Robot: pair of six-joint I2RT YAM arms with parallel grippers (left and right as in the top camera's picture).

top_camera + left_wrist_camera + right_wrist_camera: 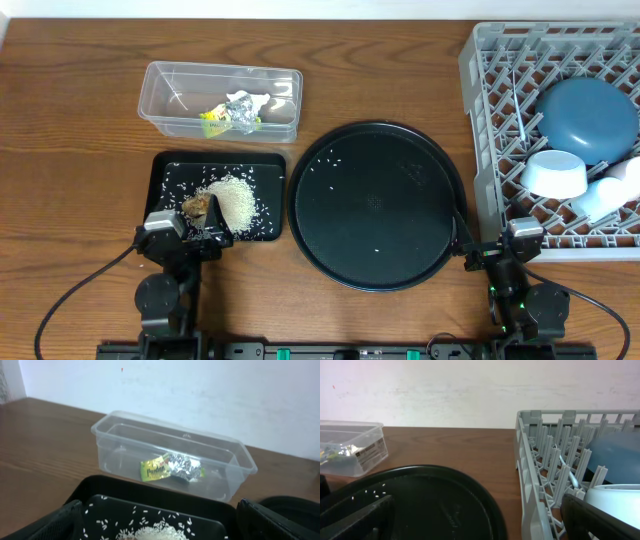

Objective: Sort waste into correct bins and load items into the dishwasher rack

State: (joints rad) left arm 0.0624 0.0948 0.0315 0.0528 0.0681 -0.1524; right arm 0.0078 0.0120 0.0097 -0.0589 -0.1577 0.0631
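The clear tub [160, 92] at the back left holds a yellow-green wrapper [154, 468] and crumpled foil [185, 466]. In front of it the black rectangular tray [166, 215] carries loose rice [236, 198] and a brown lump [197, 206]. My left gripper [190, 234] stands open at this tray's near edge, its fingers [270, 521] straddling the rice [155, 532]. The grey rack [480, 150] on the right holds a dark-blue bowl [587, 118], a pale bowl [553, 173] and a white cup [600, 201]. My right gripper [496, 246] is open by the rack's near-left corner, holding nothing.
A large round black tray [375, 205] with a few stray rice grains lies between the rectangular tray and the rack. In the right wrist view the round tray [435, 505] fills the lower left and the rack wall [532, 480] rises on the right. A thin pale utensil [519, 108] leans in the rack.
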